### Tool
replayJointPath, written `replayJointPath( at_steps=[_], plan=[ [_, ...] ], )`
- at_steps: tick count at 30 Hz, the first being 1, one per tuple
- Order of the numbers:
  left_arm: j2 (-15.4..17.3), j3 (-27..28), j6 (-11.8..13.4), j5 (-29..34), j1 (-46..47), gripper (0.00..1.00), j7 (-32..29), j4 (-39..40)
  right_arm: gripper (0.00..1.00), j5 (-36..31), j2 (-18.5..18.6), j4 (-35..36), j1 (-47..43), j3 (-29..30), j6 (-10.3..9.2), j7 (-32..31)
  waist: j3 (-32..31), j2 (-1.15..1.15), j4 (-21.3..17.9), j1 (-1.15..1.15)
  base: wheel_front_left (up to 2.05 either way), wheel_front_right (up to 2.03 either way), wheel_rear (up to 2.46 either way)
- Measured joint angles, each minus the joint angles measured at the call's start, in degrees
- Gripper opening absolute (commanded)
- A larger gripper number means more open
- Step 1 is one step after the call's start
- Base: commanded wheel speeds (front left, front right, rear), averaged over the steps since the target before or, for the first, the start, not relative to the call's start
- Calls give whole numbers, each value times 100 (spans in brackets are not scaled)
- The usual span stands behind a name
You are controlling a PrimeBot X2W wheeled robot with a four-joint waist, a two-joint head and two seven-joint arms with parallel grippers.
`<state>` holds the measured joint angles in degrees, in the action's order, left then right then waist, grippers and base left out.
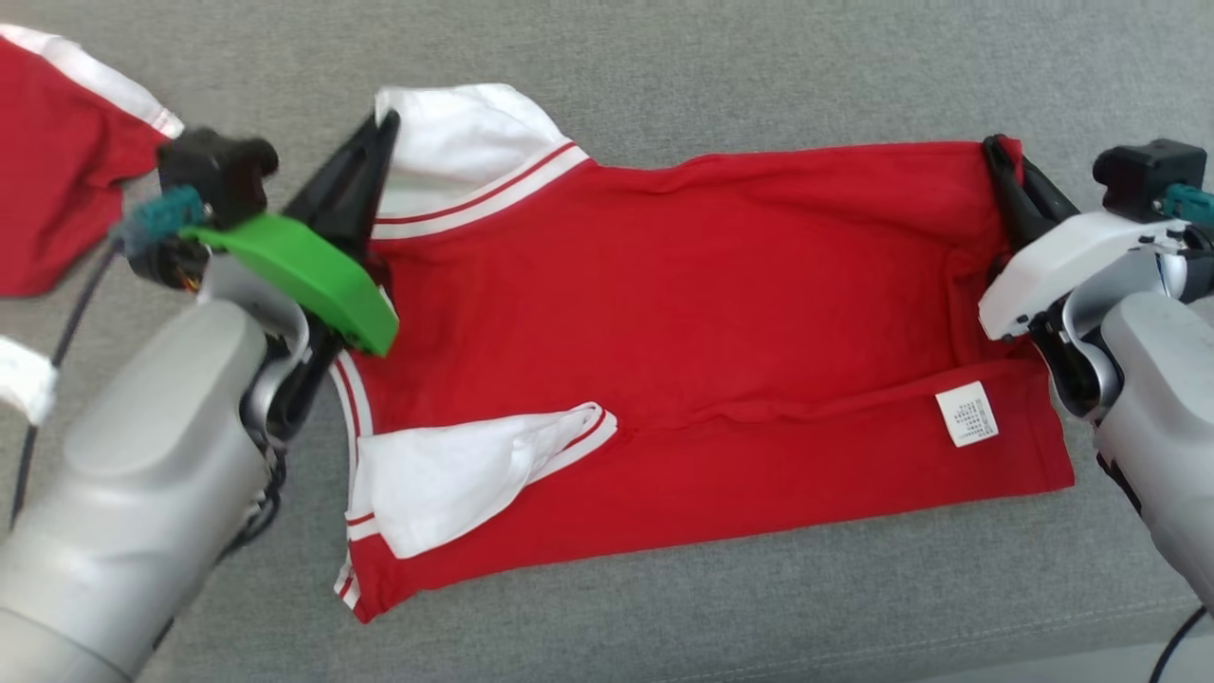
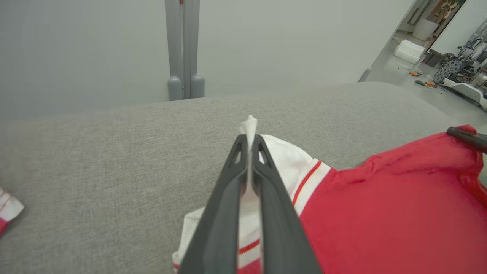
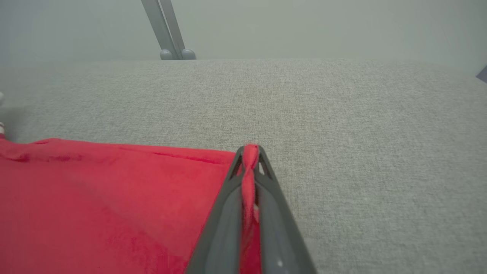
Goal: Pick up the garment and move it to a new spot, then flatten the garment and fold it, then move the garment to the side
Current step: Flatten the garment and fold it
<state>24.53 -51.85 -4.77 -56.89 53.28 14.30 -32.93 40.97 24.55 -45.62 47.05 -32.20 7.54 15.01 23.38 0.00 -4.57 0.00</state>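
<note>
The garment (image 1: 683, 323) is a red shirt with white sleeves and red-striped white trim, spread across the grey cushion with its near edge folded over and a white label showing. My left gripper (image 1: 384, 123) is shut on the far white sleeve (image 2: 289, 160), and a tuft of white cloth sticks out past the fingertips (image 2: 250, 139). At the other end, my right gripper (image 1: 996, 147) is shut on the garment's far red corner (image 3: 152, 190), the cloth bunched between its fingertips (image 3: 250, 152). That right gripper (image 2: 470, 137) also appears at the right edge of the left wrist view.
A second red and white garment (image 1: 57, 161) lies at the far left of the grey cushion (image 1: 664, 85). A grey post (image 2: 182, 49) stands behind the cushion against a pale wall. Beyond the cushion's right end there is a floor with tools and equipment (image 2: 449, 72).
</note>
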Motion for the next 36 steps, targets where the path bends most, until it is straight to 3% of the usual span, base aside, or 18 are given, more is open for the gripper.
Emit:
replayJointPath(
  at_steps=[6,15,27,28,29,30,31,36],
  plan=[
    [197,270,410,55,-887,0,66,1000,0,-272,116,464,-609,538,0,3,-153,0,166,0,0,0,0],
    [200,910,890,403,-2192,0,73,2247,0,-662,123,1203,-1478,1384,0,3,-305,0,316,0,0,0,0],
    [3,1515,1035,511,-3457,0,74,2730,0,-800,-78,1639,-2281,1993,0,3,-522,0,376,0,0,0,0],
    [-12,1535,1035,520,-3527,0,74,2724,28,-787,-96,1684,-2338,2023,0,3,-541,0,378,0,0,0,0],
    [-23,1539,1035,558,-3586,25,74,2717,100,-787,-104,1723,-2380,2041,0,3,-557,0,379,0,0,0,0],
    [-48,1556,1034,613,-3656,88,74,2714,100,-787,-129,1770,-2440,2061,0,3,-576,0,378,0,0,0,0],
    [-92,1595,1034,639,-3716,100,74,2707,100,-786,-153,1808,-2499,2079,0,3,-597,0,377,0,0,0,0],
    [-296,1897,1031,734,-4010,100,74,2692,100,-786,-199,1971,-2745,2271,-1,3,-709,0,353,0,0,0,0]
  ],
)
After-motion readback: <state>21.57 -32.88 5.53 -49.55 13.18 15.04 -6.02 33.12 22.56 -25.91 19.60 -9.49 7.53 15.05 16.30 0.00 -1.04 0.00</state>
